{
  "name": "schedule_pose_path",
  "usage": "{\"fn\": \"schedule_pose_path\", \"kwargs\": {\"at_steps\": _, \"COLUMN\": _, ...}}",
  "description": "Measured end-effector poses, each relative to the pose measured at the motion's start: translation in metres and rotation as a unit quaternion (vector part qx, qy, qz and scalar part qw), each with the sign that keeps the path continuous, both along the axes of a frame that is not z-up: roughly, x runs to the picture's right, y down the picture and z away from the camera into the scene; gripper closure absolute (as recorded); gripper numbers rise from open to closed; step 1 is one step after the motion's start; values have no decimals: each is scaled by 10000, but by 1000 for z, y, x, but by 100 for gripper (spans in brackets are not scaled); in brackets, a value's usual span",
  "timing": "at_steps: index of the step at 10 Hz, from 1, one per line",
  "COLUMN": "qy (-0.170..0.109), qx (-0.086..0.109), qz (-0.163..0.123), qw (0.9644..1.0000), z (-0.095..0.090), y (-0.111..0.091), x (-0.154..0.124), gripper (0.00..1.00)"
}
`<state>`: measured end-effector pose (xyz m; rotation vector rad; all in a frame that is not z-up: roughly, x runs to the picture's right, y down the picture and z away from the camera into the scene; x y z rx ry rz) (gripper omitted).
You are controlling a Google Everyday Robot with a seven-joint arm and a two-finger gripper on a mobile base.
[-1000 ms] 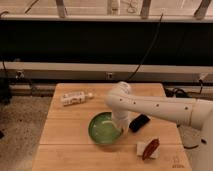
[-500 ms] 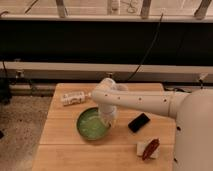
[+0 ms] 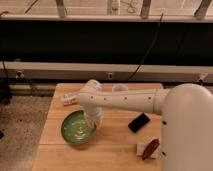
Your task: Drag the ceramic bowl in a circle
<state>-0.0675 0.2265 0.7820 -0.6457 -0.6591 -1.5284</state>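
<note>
The ceramic bowl (image 3: 78, 128) is a wide, shallow, glossy green bowl on the left front of the wooden table (image 3: 115, 145). My white arm reaches from the right across the table, and the gripper (image 3: 93, 121) hangs down at the bowl's right rim, touching or just inside it. The arm's wrist hides the fingers.
A black flat object (image 3: 139, 122) lies right of the bowl. A brown item on white packaging (image 3: 149, 148) sits near the front right. A white bottle (image 3: 69, 98) lies at the back left, and a translucent cup (image 3: 118, 88) stands behind the arm. A dark wall runs behind the table.
The bowl has slid left and slightly toward the front across the table, and the gripper and arm have swung left with it.
</note>
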Motion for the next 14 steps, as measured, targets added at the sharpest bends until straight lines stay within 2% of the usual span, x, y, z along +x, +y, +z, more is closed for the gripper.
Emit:
{"fn": "schedule_pose_path", "kwargs": {"at_steps": 1, "qy": -150, "qx": -26, "qz": -54, "qw": 9999, "z": -11, "y": 11, "x": -5, "gripper": 100}}
{"fn": "schedule_pose_path", "kwargs": {"at_steps": 3, "qy": -174, "qx": -63, "qz": -58, "qw": 9998, "z": -26, "y": 25, "x": 0, "gripper": 100}}
{"fn": "schedule_pose_path", "kwargs": {"at_steps": 6, "qy": 62, "qx": -98, "qz": 69, "qw": 9999, "z": -38, "y": 36, "x": 34, "gripper": 100}}
{"fn": "schedule_pose_path", "kwargs": {"at_steps": 8, "qy": 384, "qx": -101, "qz": 253, "qw": 9989, "z": -42, "y": 40, "x": 69, "gripper": 100}}
{"fn": "schedule_pose_path", "kwargs": {"at_steps": 9, "qy": 552, "qx": -100, "qz": 352, "qw": 9978, "z": -43, "y": 41, "x": 83, "gripper": 98}}
{"fn": "schedule_pose_path", "kwargs": {"at_steps": 12, "qy": 1163, "qx": -18, "qz": 782, "qw": 9901, "z": -36, "y": 34, "x": 121, "gripper": 70}}
{"fn": "schedule_pose_path", "kwargs": {"at_steps": 13, "qy": 1213, "qx": -10, "qz": 856, "qw": 9889, "z": -34, "y": 31, "x": 124, "gripper": 67}}
{"fn": "schedule_pose_path", "kwargs": {"at_steps": 14, "qy": 1127, "qx": -18, "qz": 804, "qw": 9904, "z": -32, "y": 30, "x": 121, "gripper": 70}}
